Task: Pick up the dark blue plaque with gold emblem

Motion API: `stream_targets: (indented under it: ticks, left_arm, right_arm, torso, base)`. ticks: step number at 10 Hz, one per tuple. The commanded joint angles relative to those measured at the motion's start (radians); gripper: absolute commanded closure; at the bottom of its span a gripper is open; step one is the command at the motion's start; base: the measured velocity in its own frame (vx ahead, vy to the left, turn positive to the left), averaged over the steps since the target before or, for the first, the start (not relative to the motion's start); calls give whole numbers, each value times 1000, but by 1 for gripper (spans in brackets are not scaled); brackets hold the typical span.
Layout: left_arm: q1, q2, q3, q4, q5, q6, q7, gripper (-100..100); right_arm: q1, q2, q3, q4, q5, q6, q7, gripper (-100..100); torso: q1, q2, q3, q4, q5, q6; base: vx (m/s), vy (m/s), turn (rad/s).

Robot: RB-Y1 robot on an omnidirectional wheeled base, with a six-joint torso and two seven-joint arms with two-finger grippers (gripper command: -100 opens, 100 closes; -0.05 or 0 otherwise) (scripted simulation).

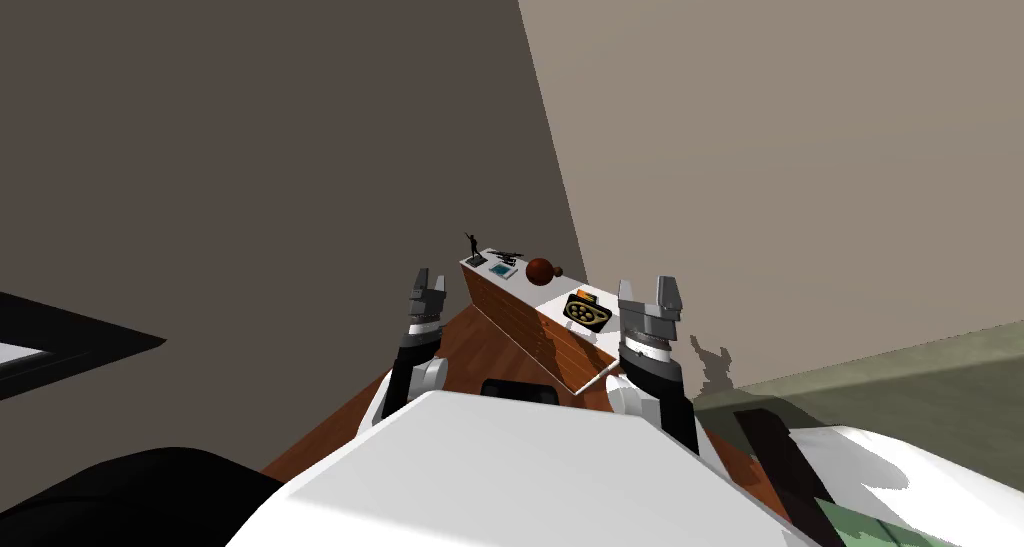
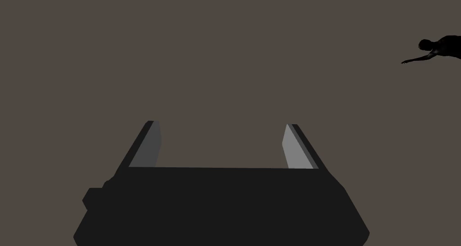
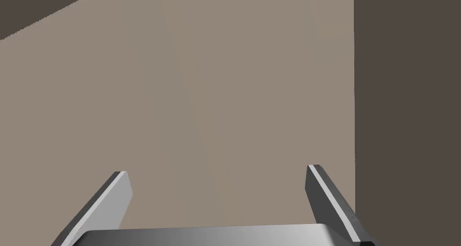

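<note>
Dark plaque (image 1: 587, 311) is seen lying flat on the smooth white top of the table (image 1: 515, 321), toward its near end, just beside the right tool (image 1: 648, 291) on the inner side and apart from it. The plaque is a rounded rectangle, near-black, with a gold oval emblem dotted with dark spots. The table front is drawn as reddish wood planks. Farther along the top, a glossy red-brown sphere (image 1: 541, 270), a small flat teal-centred square (image 1: 501, 269) and a black figurine (image 1: 473, 243) with a raised arm are set. The left tool (image 1: 429, 281) is held over the wood-plank floor (image 1: 330, 431). Both tools' thin grey blade fingers are spread apart, nothing held.
</note>
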Motion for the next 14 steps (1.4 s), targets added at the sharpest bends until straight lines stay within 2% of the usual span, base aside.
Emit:
stream_targets:
  ticks: [1,4,5,8,9,10,11,13,14]
  left_arm:
    - [0,0,0,0,0,0,0,0]
    - [0,0,0,0,0,0,0,0]
    - [0,0,0,0,0,0,0,0]
    - [0,0,0,0,0,0,0,0]
    - [0,0,0,0,0,0,0,0]
    - [0,0,0,0,0,0,0,0]
    - [0,0,0,0,0,0,0,0]
    - [0,0,0,0,0,0,0,0]
    - [0,0,0,0,0,0,0,0]
  right_arm:
    - [11,-41,-6,5,4,2,2,-100]
    - [51,-131,-30,21,18,10,12,-100]
    - [51,-141,-30,21,18,10,12,-100]
    - [112,-241,-68,45,40,23,26,-100]
    - [112,-258,-68,45,40,23,26,-100]
    - [136,-290,-82,53,48,27,32,-100]
    - [136,-299,-82,53,48,27,32,-100]
    - [188,-368,-114,72,66,38,44,-100]
    - [188,-382,-114,72,66,38,44,-100]
  torso:
    - [0,0,0,0,0,0]
    - [-1,-1,-1,0,0,0]
    - [-1,-2,-1,0,0,0]
    - [-1,-1,-1,0,0,0]
    - [-1,-2,-1,0,0,0]
    - [-1,-2,-1,0,0,0]
    - [-1,-2,-1,0,0,0]
    - [-1,-1,-1,0,0,0]
    - [-1,-2,-1,0,0,0]
  base:
    - [6,2,80]
    - [23,-7,125]
    - [21,-7,58]
    - [25,-7,182]
    - [26,-14,79]
    - [25,-6,169]
    - [17,-7,97]
    - [23,-8,229]
    - [25,-16,90]
